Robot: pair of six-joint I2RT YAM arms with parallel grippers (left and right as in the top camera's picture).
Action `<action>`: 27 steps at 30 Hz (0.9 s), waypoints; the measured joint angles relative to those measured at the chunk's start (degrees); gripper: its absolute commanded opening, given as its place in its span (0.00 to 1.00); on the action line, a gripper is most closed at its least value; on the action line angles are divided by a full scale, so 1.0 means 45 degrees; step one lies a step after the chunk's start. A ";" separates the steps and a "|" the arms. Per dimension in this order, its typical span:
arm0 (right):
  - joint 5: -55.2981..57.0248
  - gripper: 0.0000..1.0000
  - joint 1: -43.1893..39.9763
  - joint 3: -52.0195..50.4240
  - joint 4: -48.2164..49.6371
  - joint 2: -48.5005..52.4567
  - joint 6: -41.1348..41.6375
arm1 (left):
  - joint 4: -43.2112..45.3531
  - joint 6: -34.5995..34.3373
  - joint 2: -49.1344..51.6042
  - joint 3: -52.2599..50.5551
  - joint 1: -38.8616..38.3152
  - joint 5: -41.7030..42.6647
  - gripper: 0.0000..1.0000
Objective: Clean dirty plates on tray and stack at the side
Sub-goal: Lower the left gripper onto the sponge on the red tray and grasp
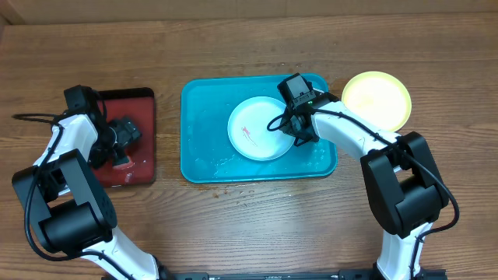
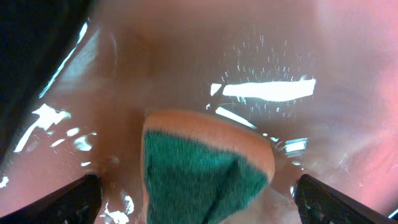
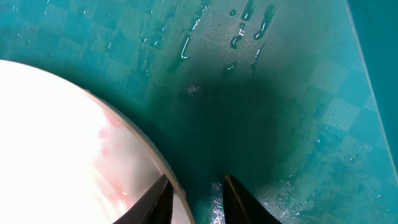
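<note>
The white plate (image 1: 261, 117) is seen lying flat in the middle of the teal tray (image 1: 202, 117), a red-orange smear (image 1: 247, 134) marking its left part; in the right wrist view the same plate (image 3: 62, 137) fills the lower left and only faint pink marks (image 3: 106, 140) are seen near its rim. The right gripper (image 1: 288, 128) is placed at the plate's right edge; from the wrist camera the right gripper (image 3: 196, 180) is shown narrowly parted, one finger over the rim and the other over the wet tray floor (image 3: 280, 93), with a strip of teal seen between rim and second finger. Water drops (image 3: 239, 34) are shown there, too small to be made out from overhead. Bare tray floor is left on the plate's left and near sides. The yellow-green plate (image 1: 377, 99) is set on the table (image 1: 249, 225) just beside the tray's far right corner. At the left, the left gripper (image 1: 123, 148) is held over the red tray (image 1: 136, 99); close up, the left gripper (image 2: 199, 180) is spread wide around a green-faced sponge (image 2: 205, 168) lying on the wet red surface (image 2: 155, 56), clear of both fingers.
</note>
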 measured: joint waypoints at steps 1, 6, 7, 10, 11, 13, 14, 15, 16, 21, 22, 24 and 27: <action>-0.0005 0.29 0.0000 0.0000 0.0005 0.0000 0.0000 | 0.0112 0.0029 0.0005 -0.0015 0.0000 -0.0019 0.74; -0.0005 0.29 0.0000 0.0000 0.0010 0.0000 0.0000 | 0.0287 0.0219 0.0005 -0.0024 0.0000 -0.0102 0.20; -0.0005 0.29 0.0000 0.0000 0.0010 0.0000 0.0010 | 0.0287 0.0267 0.0005 -0.0024 0.0000 -0.0107 0.17; -0.0005 0.29 0.0000 0.0000 0.0010 0.0000 0.0005 | 0.0277 0.0393 0.0005 -0.0024 0.0000 -0.0141 0.43; -0.0005 0.29 0.0000 0.0000 0.0005 0.0000 0.0010 | 0.0267 0.0413 0.0005 -0.0024 0.0000 -0.0141 0.69; 0.0000 0.29 0.0000 0.0000 0.0010 0.0000 0.0000 | 0.0063 0.0393 0.0005 -0.0024 0.0000 -0.0131 1.00; 0.0000 0.29 0.0000 0.0000 0.0005 0.0000 0.0000 | -0.0078 0.0393 0.0005 -0.0024 0.0000 -0.0121 1.00; -0.0005 0.29 0.0000 0.0000 0.0005 0.0000 0.0010 | -0.0291 0.0393 0.0005 -0.0029 0.0000 -0.0073 1.00; -0.0005 0.29 0.0000 0.0000 0.0005 0.0000 0.0005 | -0.0500 0.0379 0.0005 -0.0029 0.0000 -0.0015 1.00; 0.0000 0.29 0.0000 0.0000 0.0010 0.0000 0.0005 | -0.1307 0.0447 -0.0005 -0.0005 0.0000 0.0199 0.93; -0.0005 0.29 0.0000 0.0000 0.0015 0.0000 0.0010 | -0.1457 0.0437 -0.0010 0.0000 0.0000 0.0209 0.85; 0.0000 0.29 0.0000 0.0000 0.0015 0.0000 0.0005 | -0.1695 0.0544 -0.0010 0.0000 0.0000 0.0199 0.65; 0.0000 0.29 0.0000 0.0000 0.0005 0.0000 0.0005 | -0.1700 0.0442 -0.0010 0.0000 0.0058 0.0189 0.44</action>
